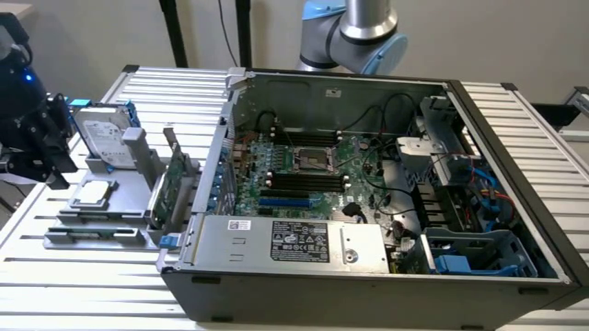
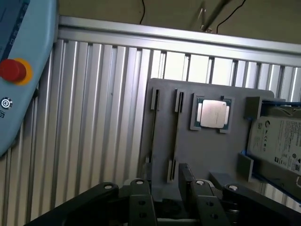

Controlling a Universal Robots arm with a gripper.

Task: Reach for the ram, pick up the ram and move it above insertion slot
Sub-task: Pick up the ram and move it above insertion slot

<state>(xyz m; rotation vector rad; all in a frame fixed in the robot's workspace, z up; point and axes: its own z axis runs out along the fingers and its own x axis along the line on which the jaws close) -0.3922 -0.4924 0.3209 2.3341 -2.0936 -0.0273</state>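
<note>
step: reach / pre-grasp. nothing picked up yet.

jaws: part open and empty. in the wrist view both fingers [image 2: 141,202] stand apart, and between them there is just the grey fixture [image 2: 207,155].

ram [image 1: 159,205]: on edge in the fixture on the table [image 1: 74,276], at the exterior view's left, just beside the side wall of the open case [image 1: 368,283]. a taller green card [image 1: 181,172] stands right next to it. i take the lower, narrower board as the ram, but i'm not certain.

jaws vs ram: in the exterior view the dark head sits at the far left of the frame, near the hard drive [image 1: 103,134]. it is off to the side of the green boards, not over them. the cpu [image 1: 94,195] lies between.

the wrist view looks down on the cpu [image 2: 214,114] and the hard drive [image 2: 277,136]. the fixture's narrow slots are close ahead of the fingers. a thin dark line runs along one slot. it may be a board seen edge-on, but i can't tell which.

target: the black dimm slots [image 1: 299,181] on the motherboard, mid-frame, look empty and are well apart from the jaws.

my read on what the next move calls for:
- centre the jaws over the ram's top edge, with the fingers straddling the thin faces
- keep clear of the taller card beside it
- come down straight, because the board is thin and held only by its end posts, so a skewed approach could tilt it or jam it in the slot
</note>
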